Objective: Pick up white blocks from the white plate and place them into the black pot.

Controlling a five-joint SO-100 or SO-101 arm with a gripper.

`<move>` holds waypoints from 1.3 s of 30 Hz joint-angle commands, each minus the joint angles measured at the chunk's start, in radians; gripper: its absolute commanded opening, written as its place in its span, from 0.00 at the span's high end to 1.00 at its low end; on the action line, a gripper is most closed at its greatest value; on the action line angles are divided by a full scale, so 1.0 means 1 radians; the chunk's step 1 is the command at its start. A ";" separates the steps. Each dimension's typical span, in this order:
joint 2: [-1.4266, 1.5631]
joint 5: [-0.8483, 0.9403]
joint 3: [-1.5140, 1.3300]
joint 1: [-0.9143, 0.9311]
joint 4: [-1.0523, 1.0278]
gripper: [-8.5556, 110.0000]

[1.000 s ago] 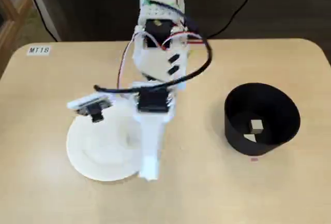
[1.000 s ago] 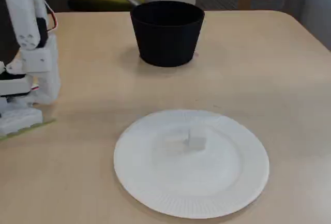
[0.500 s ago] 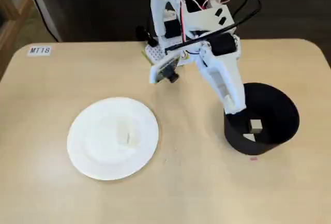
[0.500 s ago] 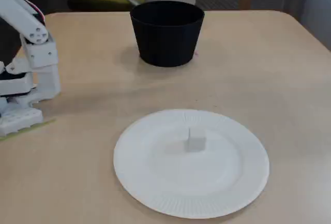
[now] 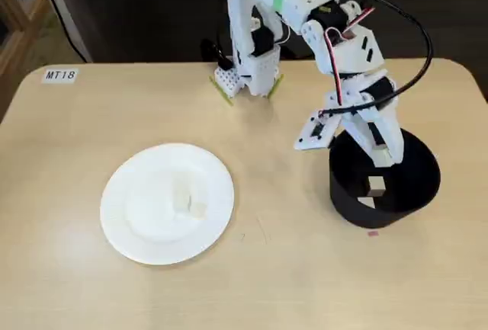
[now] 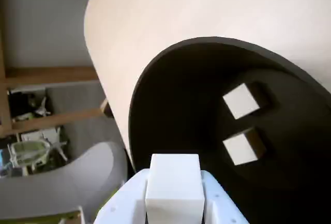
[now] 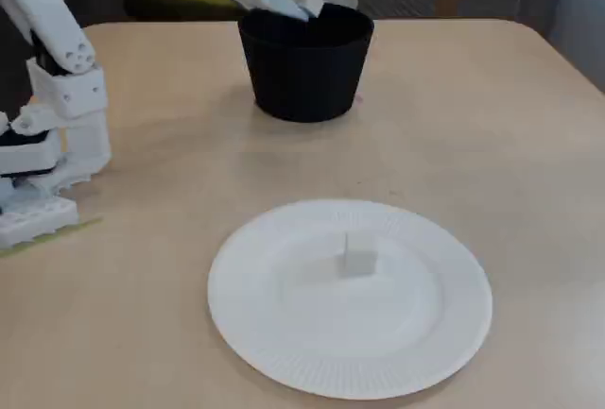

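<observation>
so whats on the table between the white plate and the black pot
Nothing: in both fixed views, bare tabletop separates the white plate and the black pot.

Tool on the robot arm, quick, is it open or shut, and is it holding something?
Tool: shut on a small white cube block, held over the round matte black pot.

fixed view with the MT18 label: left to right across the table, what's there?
MT18 label → white plate → white block on the plate → arm base → black pot; the gripper sits over the pot, so it isn't ordered separately.
</observation>
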State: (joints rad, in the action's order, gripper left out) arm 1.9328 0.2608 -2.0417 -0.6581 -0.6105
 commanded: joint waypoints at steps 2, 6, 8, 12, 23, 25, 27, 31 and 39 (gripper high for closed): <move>-0.003 0.029 0.057 -0.014 -0.005 0.95; -0.003 0.038 0.058 -0.017 -0.009 0.85; 0.000 0.067 0.060 -0.018 -0.020 0.66; 0.014 0.077 0.063 -0.006 -0.038 0.61; 0.049 0.103 0.262 0.242 -0.353 0.95; 0.051 0.121 0.305 0.387 -0.437 0.95; 0.038 0.150 0.333 0.537 -0.491 0.95; -0.041 0.249 0.354 0.796 -0.523 0.95; -0.265 0.278 0.430 0.996 -0.598 0.95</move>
State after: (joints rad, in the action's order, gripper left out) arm 1.6904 0.5400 -1.6736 0.3083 -1.1980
